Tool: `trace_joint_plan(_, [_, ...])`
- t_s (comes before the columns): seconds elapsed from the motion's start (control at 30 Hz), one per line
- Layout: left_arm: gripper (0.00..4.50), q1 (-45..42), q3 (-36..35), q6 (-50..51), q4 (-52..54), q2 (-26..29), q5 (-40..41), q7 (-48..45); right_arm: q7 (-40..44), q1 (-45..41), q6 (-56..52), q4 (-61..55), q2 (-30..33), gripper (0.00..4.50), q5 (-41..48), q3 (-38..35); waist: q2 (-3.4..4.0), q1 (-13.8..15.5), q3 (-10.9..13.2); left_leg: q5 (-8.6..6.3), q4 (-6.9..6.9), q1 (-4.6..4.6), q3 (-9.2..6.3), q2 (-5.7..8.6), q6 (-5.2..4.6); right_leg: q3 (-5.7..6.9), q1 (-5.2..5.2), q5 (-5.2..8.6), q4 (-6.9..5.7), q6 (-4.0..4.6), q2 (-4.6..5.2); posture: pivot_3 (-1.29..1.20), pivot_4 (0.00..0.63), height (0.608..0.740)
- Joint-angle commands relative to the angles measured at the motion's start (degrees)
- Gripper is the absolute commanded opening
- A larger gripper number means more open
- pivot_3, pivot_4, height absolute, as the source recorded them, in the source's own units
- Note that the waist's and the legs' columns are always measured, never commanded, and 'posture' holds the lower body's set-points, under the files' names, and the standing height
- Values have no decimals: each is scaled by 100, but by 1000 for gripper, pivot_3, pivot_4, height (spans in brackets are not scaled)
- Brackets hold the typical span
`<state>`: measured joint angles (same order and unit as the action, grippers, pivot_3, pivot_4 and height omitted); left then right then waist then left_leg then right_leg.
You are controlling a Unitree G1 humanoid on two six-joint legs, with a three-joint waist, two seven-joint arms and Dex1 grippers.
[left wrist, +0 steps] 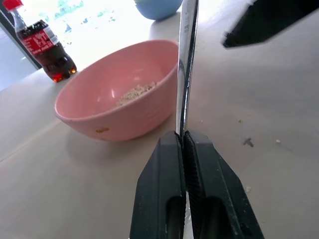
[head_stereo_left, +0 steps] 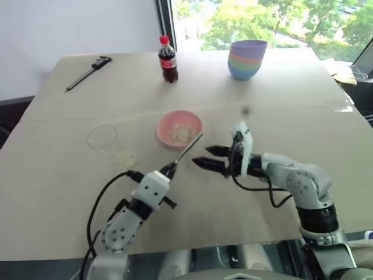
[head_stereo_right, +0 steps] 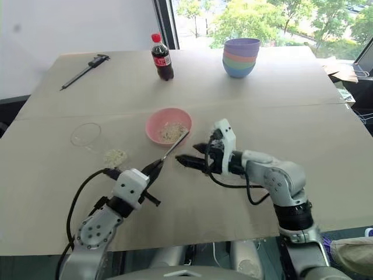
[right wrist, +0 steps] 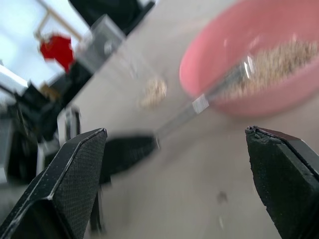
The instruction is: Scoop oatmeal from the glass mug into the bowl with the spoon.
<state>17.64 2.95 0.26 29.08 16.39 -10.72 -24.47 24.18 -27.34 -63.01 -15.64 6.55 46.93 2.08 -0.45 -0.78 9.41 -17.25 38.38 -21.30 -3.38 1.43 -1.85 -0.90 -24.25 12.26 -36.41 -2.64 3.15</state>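
The left gripper [head_stereo_right: 156,166] is clamped tight on the handle of the spoon [head_stereo_right: 173,147], whose shaft slants up toward the pink bowl [head_stereo_right: 156,124] with its oval end at the bowl's near rim. Just to the right, the right gripper [head_stereo_right: 191,153] points toward the left one, its two black fingers spread wide and holding nothing; its fingertips [head_stereo_left: 210,150] hang near the spoon's shaft, apart from it. Oatmeal [head_stereo_right: 171,132] lies in a thin layer at the bottom of the bowl, and a second small heap of oatmeal flakes [head_stereo_right: 115,156] sits spilled on the tan table [head_stereo_right: 280,122] to the bowl's left. Beyond that spill stands the glass mug [head_stereo_right: 86,134], clear, well apart from both grippers. Along the table's far edge stand a cola bottle [head_stereo_right: 161,57] with a red cap, a stack of pastel bowls [head_stereo_right: 241,57] and, toward the far left corner, a dark caliper-like tool [head_stereo_right: 84,69]. Nothing lies between the grippers and the bowl.
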Motion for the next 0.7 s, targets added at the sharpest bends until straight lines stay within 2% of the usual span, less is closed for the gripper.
trace_joint_plan(0.03, [17,-10,82,-292,30,166,-213,123,-324,-256,-112,-66,-297,4500,279,-209,0,0,0,0,1,-5,0,1,0,0,-5,0,-3,0,1,0,150,740])
trace_joint_plan(0.2, [17,13,85,-490,-11,209,-355,384,-491,-275,-173,-39,-465,4500,292,-187,2,0,-2,4,11,-47,1,8,7,-1,-53,0,-24,0,9,0,150,740])
trace_joint_plan(0.43, [17,-91,80,-538,-93,33,-260,630,-555,-158,-145,-17,-451,4500,177,-111,2,-6,-2,7,13,-45,-1,9,9,1,-55,0,-37,0,17,0,150,740])
trace_joint_plan(0.57, [17,-169,86,-709,-115,47,-670,918,-662,-155,-157,25,-481,4500,150,-139,2,-7,-2,8,15,-44,-1,9,10,0,-55,0,-40,0,3,0,150,740])
trace_joint_plan(0.7, [17,-244,64,-930,-96,210,-1577,1396,-809,-244,-193,65,-611,4500,222,-215,2,-8,-2,8,14,-44,-1,10,11,0,-55,0,-41,0,2,0,150,740])
